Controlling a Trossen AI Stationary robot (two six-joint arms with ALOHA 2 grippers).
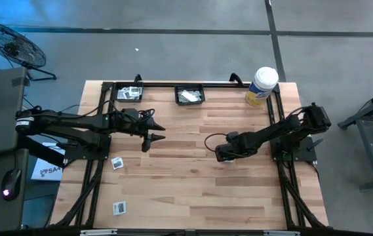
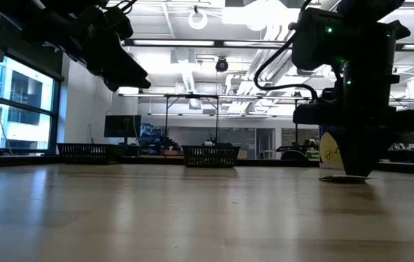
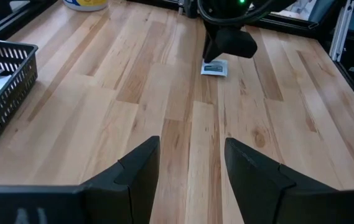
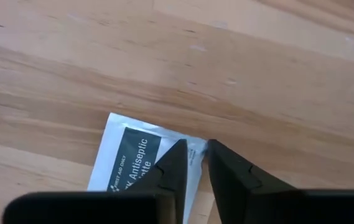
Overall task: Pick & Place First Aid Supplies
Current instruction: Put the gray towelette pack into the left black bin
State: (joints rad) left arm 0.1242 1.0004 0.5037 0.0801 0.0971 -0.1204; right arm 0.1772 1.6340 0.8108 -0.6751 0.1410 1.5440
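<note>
A white antiseptic packet (image 4: 133, 158) with a dark printed centre lies flat on the wooden table, right of the middle. It also shows as the packet (image 3: 214, 68) in the left wrist view and as a thin packet (image 2: 343, 178) in the low view. My right gripper (image 4: 200, 155) points straight down over one edge of it, its fingers almost together; from above it is the right gripper (image 1: 224, 156). My left gripper (image 1: 155, 133) hangs open above the table's left half, holding nothing. Two more packets (image 1: 117, 162) (image 1: 119, 208) lie near the left edge. My right gripper has the packet's side edge (image 4: 194, 151) between its two fingertips, coming from above and pointing down. One finger (image 4: 175, 163) stands on the packet, the other (image 4: 226, 168) just beside that edge. The packet lies flat on the table.
Two black baskets (image 1: 128, 92) (image 1: 189, 94) with packets inside stand at the far edge. A large white tub with a yellow label (image 1: 262, 85) stands at the far right corner. A black frame runs along the table's sides. Bare wood lies between the two arms.
</note>
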